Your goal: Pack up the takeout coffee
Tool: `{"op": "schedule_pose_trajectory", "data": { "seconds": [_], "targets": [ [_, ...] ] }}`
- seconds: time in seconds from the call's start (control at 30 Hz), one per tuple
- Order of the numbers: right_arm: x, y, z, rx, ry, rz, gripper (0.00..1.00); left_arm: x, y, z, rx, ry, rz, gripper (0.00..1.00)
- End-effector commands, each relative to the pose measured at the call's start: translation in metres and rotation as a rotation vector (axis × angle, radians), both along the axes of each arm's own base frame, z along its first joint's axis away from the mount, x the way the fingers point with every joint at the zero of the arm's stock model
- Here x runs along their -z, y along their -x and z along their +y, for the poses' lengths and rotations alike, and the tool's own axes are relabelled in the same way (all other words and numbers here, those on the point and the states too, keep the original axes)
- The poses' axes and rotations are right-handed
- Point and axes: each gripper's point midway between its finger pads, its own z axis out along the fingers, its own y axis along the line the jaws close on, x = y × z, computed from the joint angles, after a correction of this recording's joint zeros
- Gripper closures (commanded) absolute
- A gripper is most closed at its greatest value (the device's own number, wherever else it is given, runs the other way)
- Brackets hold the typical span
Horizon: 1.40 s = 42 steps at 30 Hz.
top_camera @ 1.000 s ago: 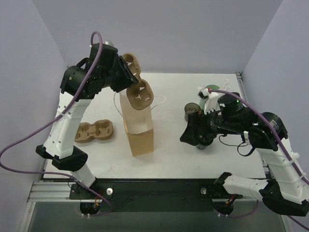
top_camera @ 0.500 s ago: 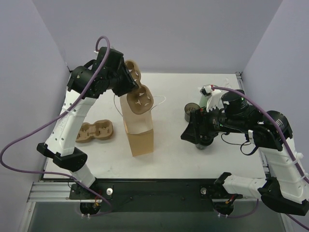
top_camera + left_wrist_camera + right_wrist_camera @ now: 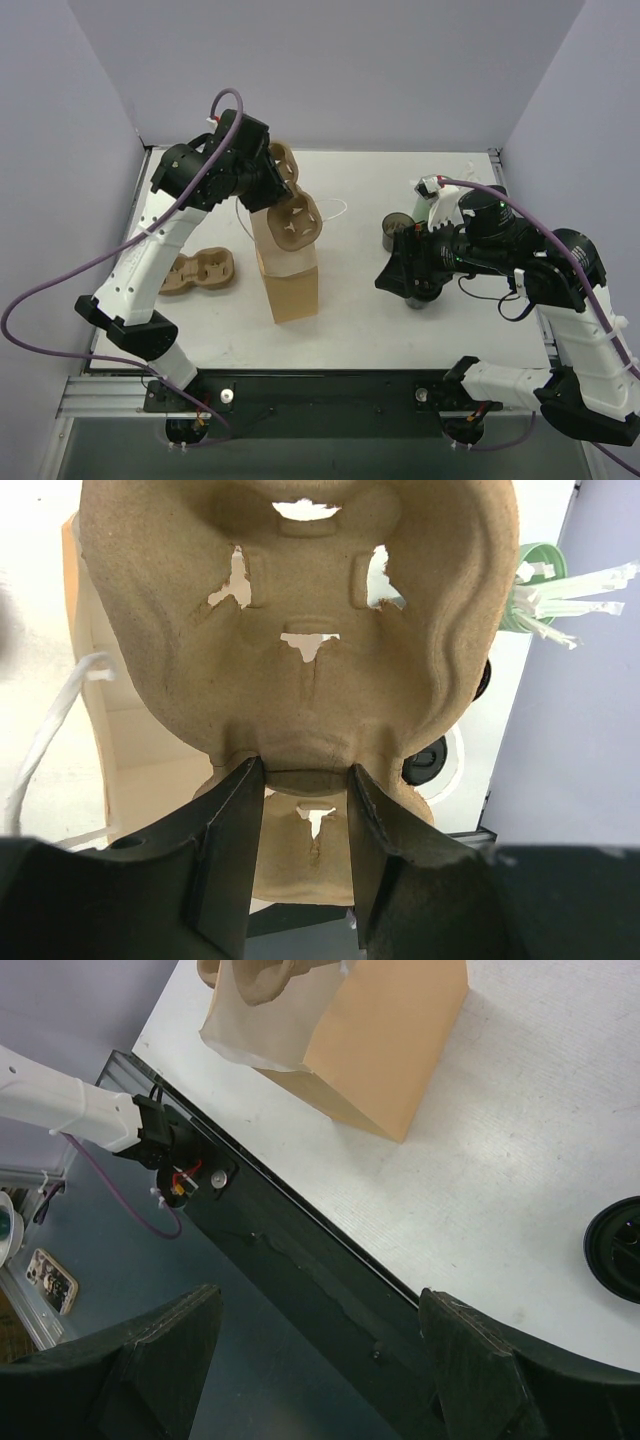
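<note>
My left gripper (image 3: 268, 190) is shut on the middle bridge of a brown pulp two-cup tray (image 3: 292, 215), holding it tilted over the open mouth of the tan paper bag (image 3: 292, 285). In the left wrist view the fingers (image 3: 232, 850) pinch the tray (image 3: 300, 610) with the bag (image 3: 130, 770) below. An open dark cup with small brown things in it stands right of the bag. A takeout coffee (image 3: 421, 298) is half hidden under my right gripper (image 3: 397, 275), and its black lid (image 3: 615, 1260) shows at the right wrist view's edge. The right gripper (image 3: 320, 1380) is open and holds nothing.
A second pulp tray (image 3: 198, 272) lies on the table's left side. A pale green cup with white sticks (image 3: 430, 190) stands at the back right. The bag's white handle (image 3: 330, 212) hangs toward the right. The table's near edge (image 3: 300, 1220) runs below the right gripper.
The left arm has carried the tray rightward and down, closer over the bag's mouth. The right arm has barely moved.
</note>
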Motion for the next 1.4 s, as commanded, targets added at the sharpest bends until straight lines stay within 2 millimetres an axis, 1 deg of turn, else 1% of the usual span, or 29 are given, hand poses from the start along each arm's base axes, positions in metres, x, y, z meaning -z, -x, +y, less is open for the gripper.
{"op": "schedule_pose_trajectory", "data": {
  "seconds": [0.0,0.1,0.13,0.2,0.23,0.3,0.4,0.53,0.73,1.03,1.37],
  "targets": [
    [0.004,0.008,-0.012,0.028,0.038,0.041,0.18,0.02,0.048,0.038,-0.024,-0.116,0.143,0.83],
    [0.005,0.009,-0.013,0.026,0.041,0.04,0.18,0.022,0.051,0.042,-0.029,-0.121,0.144,0.84],
    [0.005,0.009,-0.012,0.024,0.042,0.041,0.18,0.026,0.052,0.044,-0.03,-0.136,0.156,0.84],
    [0.005,0.009,-0.013,0.024,0.042,0.039,0.18,0.027,0.054,0.046,-0.033,-0.137,0.155,0.84],
    [0.005,0.009,-0.012,0.024,0.04,0.04,0.18,0.032,0.056,0.048,-0.033,-0.148,0.17,0.84],
    [0.005,0.009,-0.012,0.025,0.042,0.044,0.18,0.034,0.058,0.049,-0.033,-0.153,0.173,0.84],
    [0.005,0.008,-0.011,0.025,0.04,0.048,0.18,0.038,0.058,0.049,-0.03,-0.159,0.186,0.84],
    [0.005,0.007,-0.01,0.024,0.04,0.051,0.18,0.038,0.059,0.045,-0.019,-0.15,0.192,0.85],
    [0.007,0.008,-0.011,0.029,0.041,0.056,0.18,0.056,0.068,0.05,-0.016,-0.189,0.241,0.88],
    [0.006,0.009,-0.01,0.034,0.034,0.065,0.18,0.065,0.066,0.05,0.004,-0.225,0.258,0.87],
    [0.005,0.01,-0.01,0.04,0.027,0.067,0.18,0.08,0.065,0.049,0.023,-0.272,0.298,0.88]
  ]
}}
